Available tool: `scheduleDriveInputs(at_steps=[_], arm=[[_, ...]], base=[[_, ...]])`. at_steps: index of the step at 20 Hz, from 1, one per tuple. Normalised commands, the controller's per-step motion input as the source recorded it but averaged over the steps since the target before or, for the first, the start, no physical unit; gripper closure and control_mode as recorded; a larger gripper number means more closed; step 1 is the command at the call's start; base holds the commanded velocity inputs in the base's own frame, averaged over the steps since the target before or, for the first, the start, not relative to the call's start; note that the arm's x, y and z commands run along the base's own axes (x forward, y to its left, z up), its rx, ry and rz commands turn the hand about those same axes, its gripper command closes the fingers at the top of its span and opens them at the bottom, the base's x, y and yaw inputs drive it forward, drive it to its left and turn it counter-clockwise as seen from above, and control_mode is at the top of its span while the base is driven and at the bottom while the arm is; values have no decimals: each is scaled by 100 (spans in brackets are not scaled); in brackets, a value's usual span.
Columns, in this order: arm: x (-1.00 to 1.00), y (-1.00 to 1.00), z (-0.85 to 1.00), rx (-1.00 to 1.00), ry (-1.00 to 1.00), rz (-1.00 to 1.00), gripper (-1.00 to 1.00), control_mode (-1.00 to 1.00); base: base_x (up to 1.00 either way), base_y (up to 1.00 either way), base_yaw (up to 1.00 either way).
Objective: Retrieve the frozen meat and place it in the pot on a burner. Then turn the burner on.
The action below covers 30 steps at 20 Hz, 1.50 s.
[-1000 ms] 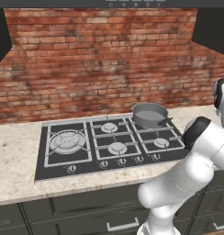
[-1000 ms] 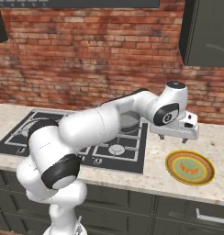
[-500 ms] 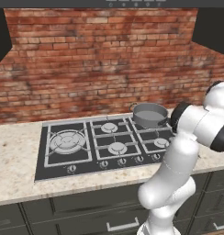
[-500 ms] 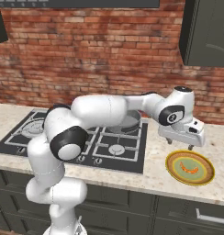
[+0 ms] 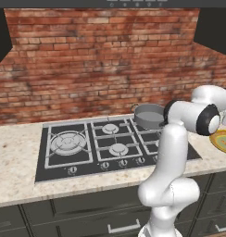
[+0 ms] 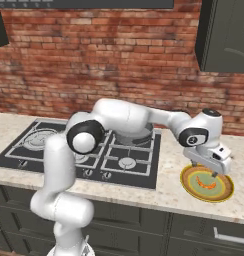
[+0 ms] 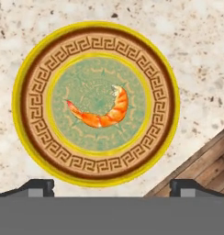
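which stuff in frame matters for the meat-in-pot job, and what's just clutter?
Job:
- frozen meat, orange-red curl lying on the plate
- pot on the back-right burner
- hob and its front knobs
- gripper, open above the plate

Lying about:
- plate, yellow-rimmed, right of the hob
- counter
- brick wall
- dark cabinet

We see our claw [image 6: 207, 168] hanging open just above the yellow-rimmed plate [image 6: 220, 192] on the speckled table [image 6: 169, 192], over the orange-red frozen meat [image 6: 208, 183]. The grey pot [image 6: 136, 136] sits on the hob's [image 6: 129, 165] back right burner behind our arm.
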Motion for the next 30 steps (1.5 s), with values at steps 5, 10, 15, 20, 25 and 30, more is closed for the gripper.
scheduleDriveInputs(at_steps=[5,10,15,20,25,30], arm=[[12,-32,-3,7,0,-9,-100,-100],[32,-21,-11,3,0,-9,-100,-100],[19,-4,-30,1,0,-2,-100,-100],[12,0,-41,0,4,0,-100,-100],[4,0,-36,0,3,0,-100,-100],[0,0,-39,0,3,0,-100,-100]], base=[[0,0,0],[0,0,0],[0,0,0],[0,0,0],[0,0,0],[0,0,0]])
